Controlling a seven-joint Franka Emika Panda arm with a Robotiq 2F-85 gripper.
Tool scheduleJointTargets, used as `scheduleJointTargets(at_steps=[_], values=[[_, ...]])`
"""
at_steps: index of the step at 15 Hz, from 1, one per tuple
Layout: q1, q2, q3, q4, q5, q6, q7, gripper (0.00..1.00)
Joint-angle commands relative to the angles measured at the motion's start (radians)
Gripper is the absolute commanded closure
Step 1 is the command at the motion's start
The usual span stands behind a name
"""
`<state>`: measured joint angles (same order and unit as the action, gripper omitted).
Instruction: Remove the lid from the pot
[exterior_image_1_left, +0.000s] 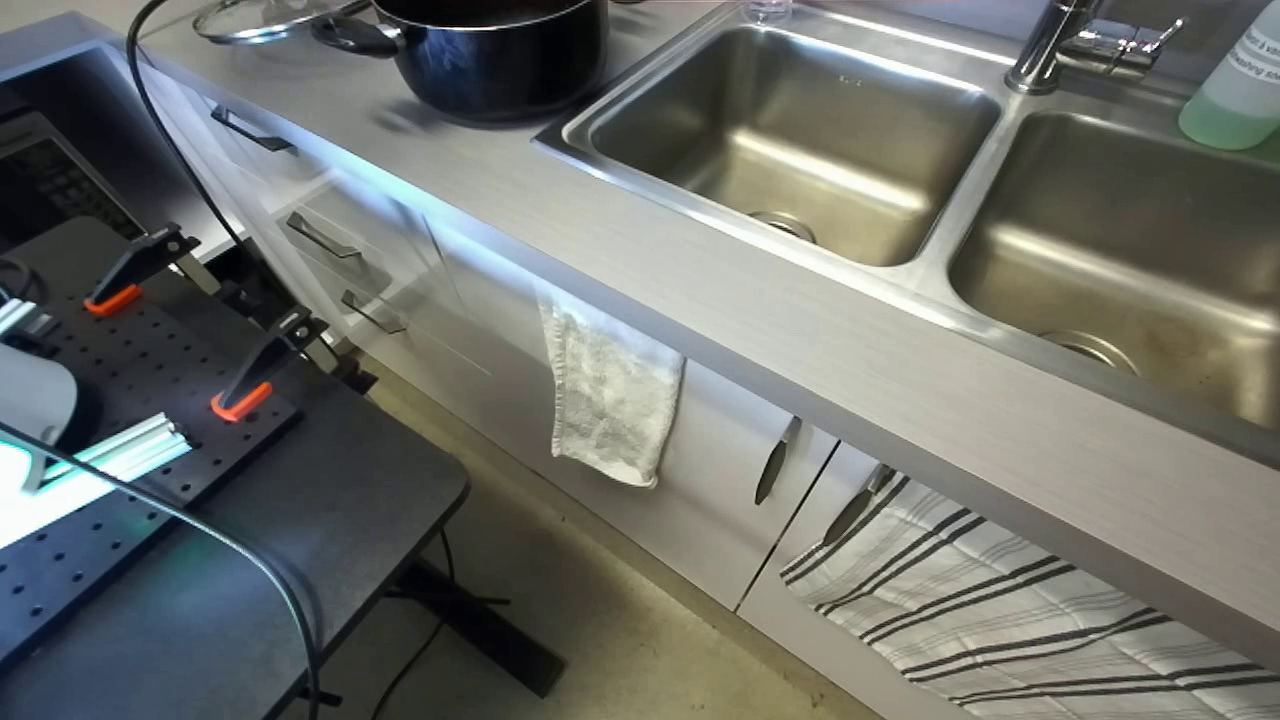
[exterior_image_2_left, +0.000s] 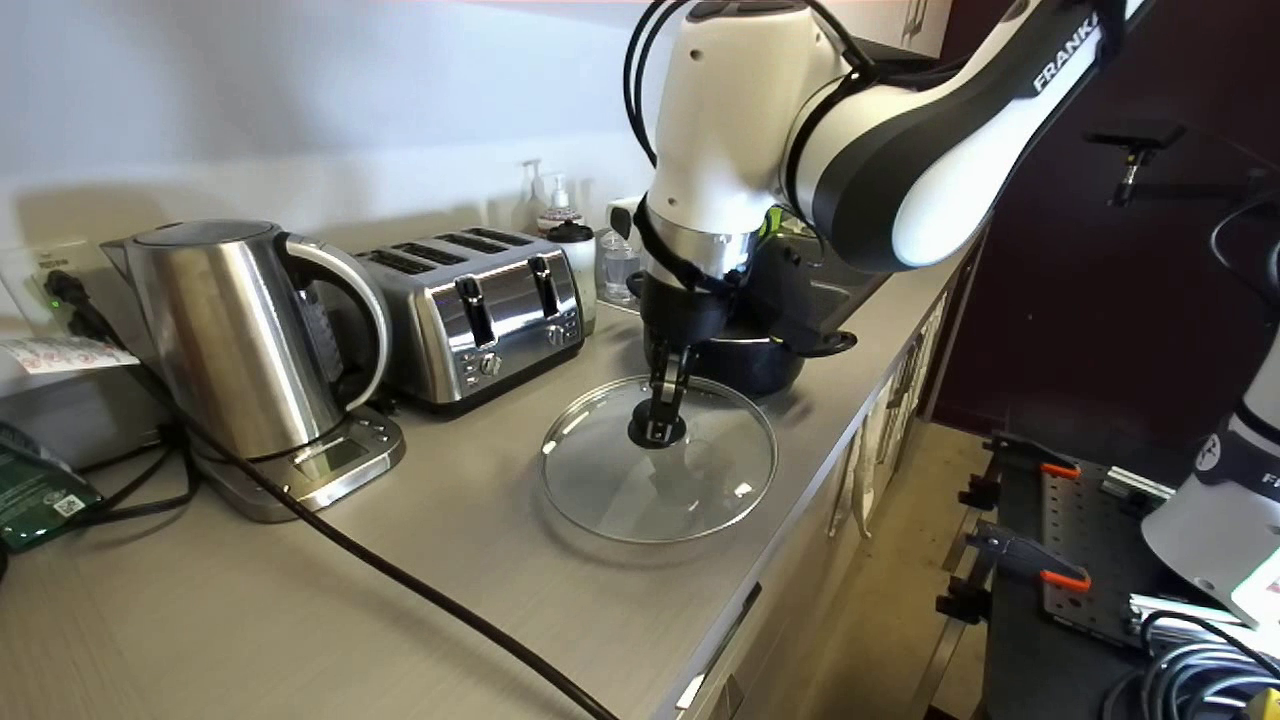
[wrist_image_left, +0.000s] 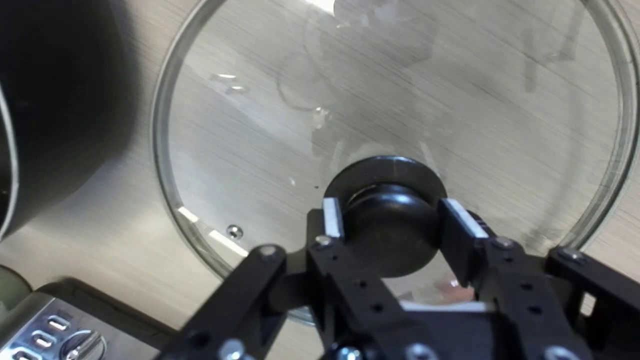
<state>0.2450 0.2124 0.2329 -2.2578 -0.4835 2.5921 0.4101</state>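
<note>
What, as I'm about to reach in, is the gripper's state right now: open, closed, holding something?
Gripper: closed, holding the lid by its knob.

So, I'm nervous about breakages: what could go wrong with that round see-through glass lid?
Slip: the black gripper seems to hold the round see-through glass lid only by its rounded black knob; it might slide free.
Edge: the lid is near the front edge of the pale grey countertop; a nudge could send it over.
Knock: the glossy black-blue pot is close beside it; a sideways swing could chip the glass.
</note>
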Motion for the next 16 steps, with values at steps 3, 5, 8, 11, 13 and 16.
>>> scheduleJointTargets(at_steps=[3,5,8,11,13,16], values=[[0.052,0.074,-0.07,0.05,0.0,0.026,-0.024,0.75],[0.061,0.089,-0.083,0.054,0.004,0.033,-0.029,0.75],[0.069,0.104,-0.094,0.063,0.01,0.041,-0.038,0.75],[0.074,0.111,-0.101,0.064,0.013,0.044,-0.046,0.75],[0.074,0.113,-0.101,0.062,0.017,0.046,-0.052,0.75],[0.073,0.114,-0.102,0.058,0.024,0.045,-0.058,0.24]])
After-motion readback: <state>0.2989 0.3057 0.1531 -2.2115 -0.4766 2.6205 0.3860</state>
